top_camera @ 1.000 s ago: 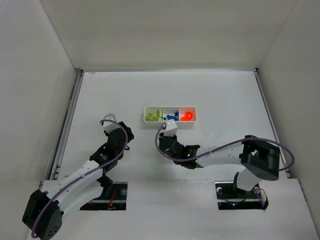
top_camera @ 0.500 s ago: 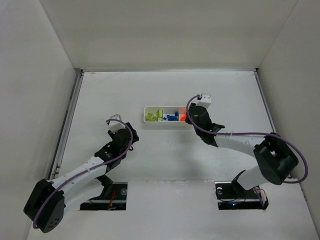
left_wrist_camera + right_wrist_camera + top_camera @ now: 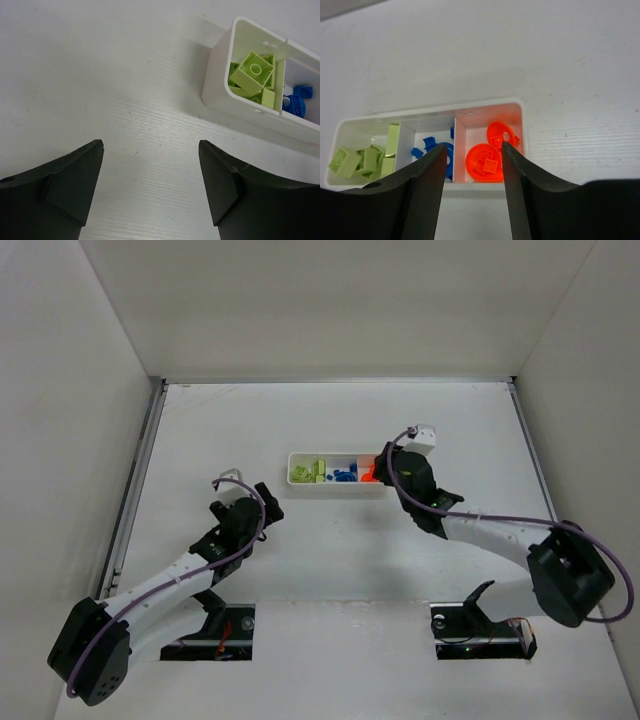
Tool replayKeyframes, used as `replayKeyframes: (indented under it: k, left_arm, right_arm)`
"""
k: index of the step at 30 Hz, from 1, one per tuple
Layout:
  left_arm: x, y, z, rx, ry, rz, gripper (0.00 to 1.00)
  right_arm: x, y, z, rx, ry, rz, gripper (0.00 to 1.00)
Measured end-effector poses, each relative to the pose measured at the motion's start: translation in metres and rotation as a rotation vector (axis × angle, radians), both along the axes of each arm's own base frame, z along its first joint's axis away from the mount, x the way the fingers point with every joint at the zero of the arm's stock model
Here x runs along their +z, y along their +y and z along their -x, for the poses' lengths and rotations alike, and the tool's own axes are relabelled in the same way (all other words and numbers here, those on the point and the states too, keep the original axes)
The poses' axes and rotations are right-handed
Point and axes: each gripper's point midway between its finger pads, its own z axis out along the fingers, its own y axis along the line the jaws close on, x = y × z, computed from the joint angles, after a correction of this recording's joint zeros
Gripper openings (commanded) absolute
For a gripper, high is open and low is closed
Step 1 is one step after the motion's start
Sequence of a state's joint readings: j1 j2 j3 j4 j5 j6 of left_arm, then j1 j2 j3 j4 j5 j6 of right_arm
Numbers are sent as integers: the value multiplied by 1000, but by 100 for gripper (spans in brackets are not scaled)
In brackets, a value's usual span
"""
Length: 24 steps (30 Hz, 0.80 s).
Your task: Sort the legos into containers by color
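My left gripper [image 3: 151,145] is released: in the left wrist view its two dark fingers sit in the lower left and lower right corners, set wide apart, with only bare white table [image 3: 100,75] between them. In the top view this gripper [image 3: 264,498] hangs left of centre, well apart from the tray [image 3: 330,491] and lower left of it.

My right gripper [image 3: 473,146] is also let go. In the right wrist view its fingers rise from the bottom edge with a clear gap between them and grip nothing. Through that gap I see the near wall of the tray [image 3: 420,114] and the divider between its middle and right compartments. In the top view this gripper [image 3: 384,466] sits at the right end of the tray, partly covering that end. I cannot tell whether it touches the rim.

The tray lies just above the centre of the top view, long side running left to right. The green legos [image 3: 365,160] are piled in its left compartment. The blue legos [image 3: 427,150] are in the middle one. The orange-red legos [image 3: 487,162] are in the right one, where two round pieces lean together.

In the left wrist view the tray's left end [image 3: 216,75] fills the upper right corner. A green brick [image 3: 255,70] lies hollow side up on top of the pile, and a blue piece [image 3: 295,100] shows beyond the divider.
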State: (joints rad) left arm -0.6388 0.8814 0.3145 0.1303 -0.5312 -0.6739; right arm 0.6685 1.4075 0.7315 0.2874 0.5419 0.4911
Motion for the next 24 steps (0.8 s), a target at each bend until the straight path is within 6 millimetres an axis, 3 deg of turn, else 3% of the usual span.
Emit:
replayKeyframes:
  k: [1,4,5,9,13,24]
  left_arm:
    - [0,0,0,1,-1,0,100]
    - [2,1,-1,6,-8,7,100]
    - [3,2,-1,7,-11,9,100]
    - [4,4,-1,13,-17,13,100]
    - [6,5,-1,20,-21,21,100]
    - [-6,16,5,51,11,18,100]
  right_arm:
    - [6,-4,4,-4,-16,-16,58]
    - [21,-26,16,-43,-61,-74,72]
    - [23,-37,19,-66,-71,-93,100]
    - [20,-80,30,-170,-92,-139,100]
    - [8,-110,40,-255,-83,-175,100]
    - [-12,-167,75,-412,-129,-270,100]
